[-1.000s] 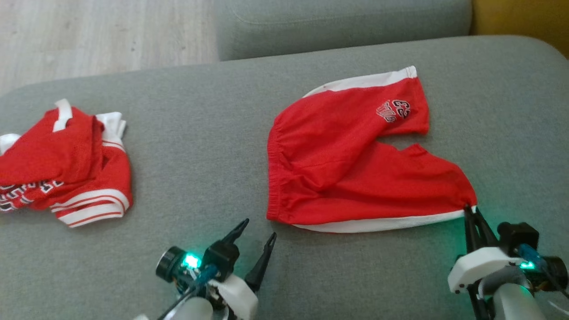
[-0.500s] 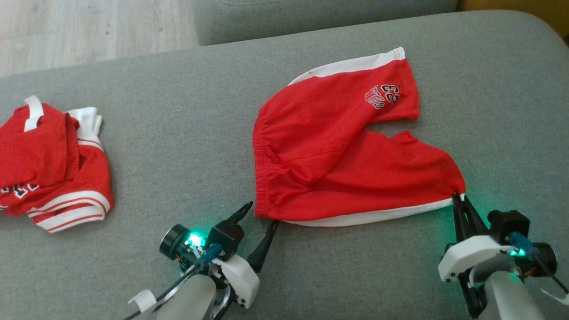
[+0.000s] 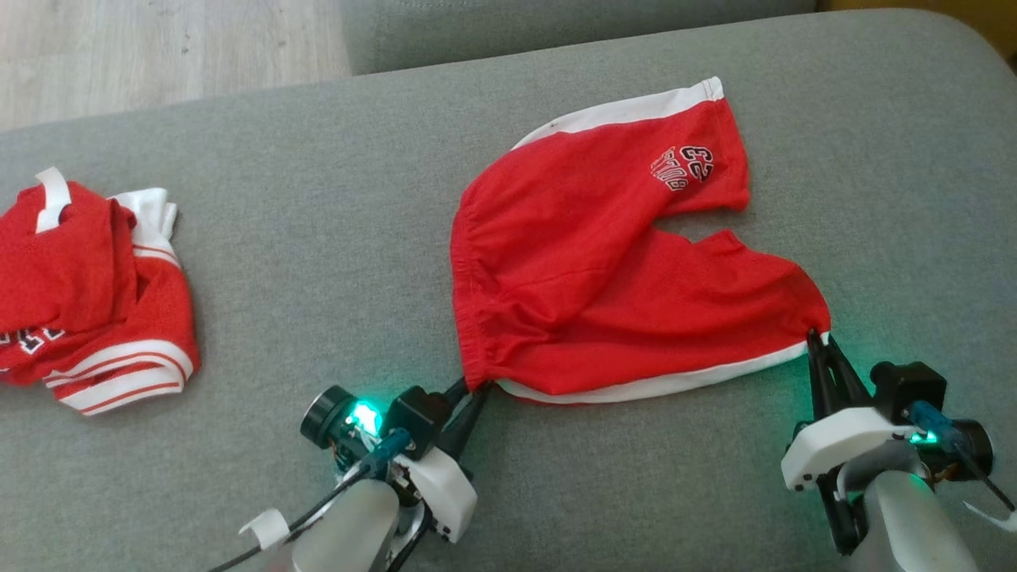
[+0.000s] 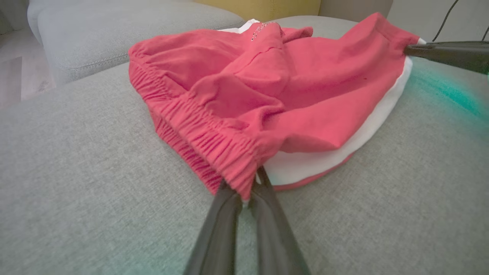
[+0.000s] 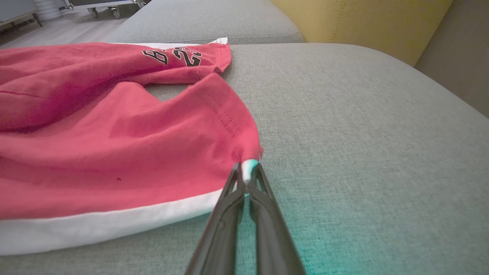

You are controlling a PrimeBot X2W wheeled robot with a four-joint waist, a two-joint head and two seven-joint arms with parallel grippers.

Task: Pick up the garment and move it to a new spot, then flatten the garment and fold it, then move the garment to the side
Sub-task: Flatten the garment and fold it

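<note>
The garment point(image 3: 604, 262) is a pair of red shorts with white side stripes and a printed number, lying rumpled on the grey sofa cushion point(image 3: 334, 238). My left gripper point(image 3: 475, 388) is shut on the near corner of its elastic waistband; the left wrist view shows the fingers pinching the garment point(image 4: 244, 107) at the left gripper point(image 4: 246, 193). My right gripper point(image 3: 817, 338) is shut on the near leg's hem corner, where the right wrist view shows the right gripper point(image 5: 246, 173) clamping the white edge of the garment point(image 5: 114, 145). The near edge is stretched between both grippers.
A second red and white garment point(image 3: 87, 294) lies crumpled at the cushion's left side. Another grey cushion point(image 3: 556, 28) and pale wooden floor point(image 3: 159, 48) lie beyond the far edge. A yellow cushion point(image 5: 363, 23) stands at the far right.
My left gripper moved forward to the waistband corner and shut on it. The right gripper kept its hold on the hem. The camera shifted, so the scene sits higher and more leftward.
</note>
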